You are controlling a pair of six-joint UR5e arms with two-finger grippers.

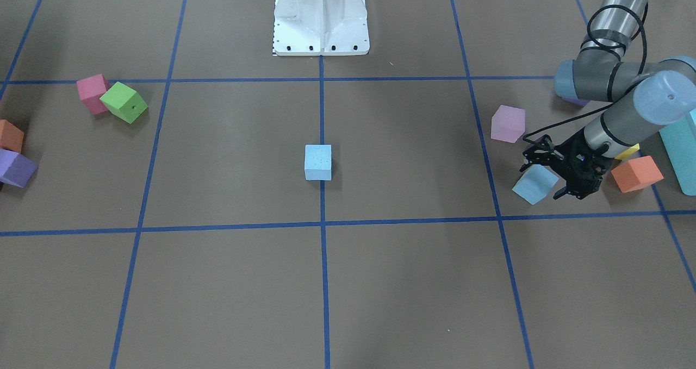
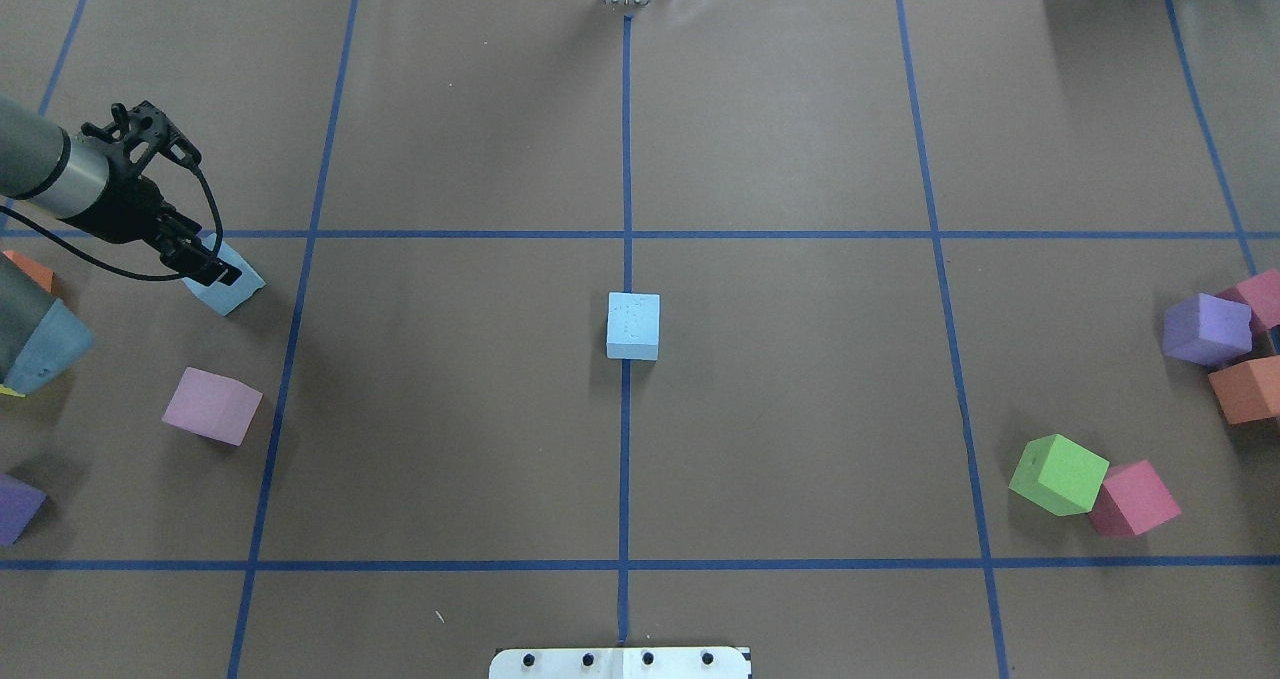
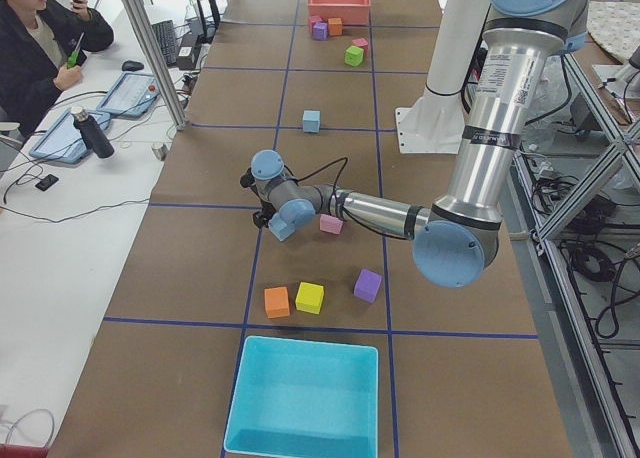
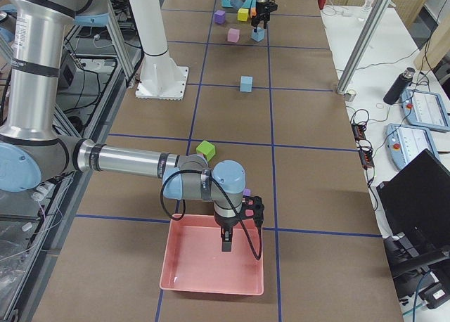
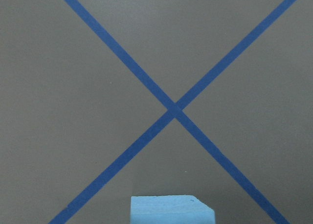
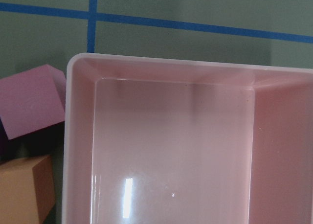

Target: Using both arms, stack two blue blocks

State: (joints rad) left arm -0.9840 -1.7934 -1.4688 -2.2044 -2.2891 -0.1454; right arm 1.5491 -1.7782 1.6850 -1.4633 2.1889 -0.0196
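We look down on a table covered in brown paper (image 2: 450,409), marked into big squares by blue tape (image 2: 625,459). One blue block (image 2: 633,326) sits on the centre tape line, well apart from everything else. The other blue block (image 1: 533,187) lies just below the left gripper (image 1: 545,180), turned at an angle; the fingers are open and do not press on it. A pink cube (image 2: 212,406) is near it. The right gripper (image 4: 226,243) hangs over a pink tray (image 4: 211,290), and it is open. A white pedestal (image 1: 321,16) stands at the table's edge. Beside the table, a seated person (image 3: 40,38) holds a phone at a white desk with a black bottle (image 3: 90,131). The left arm's tube carries a printed label (image 3: 497,73), too small for us to read.
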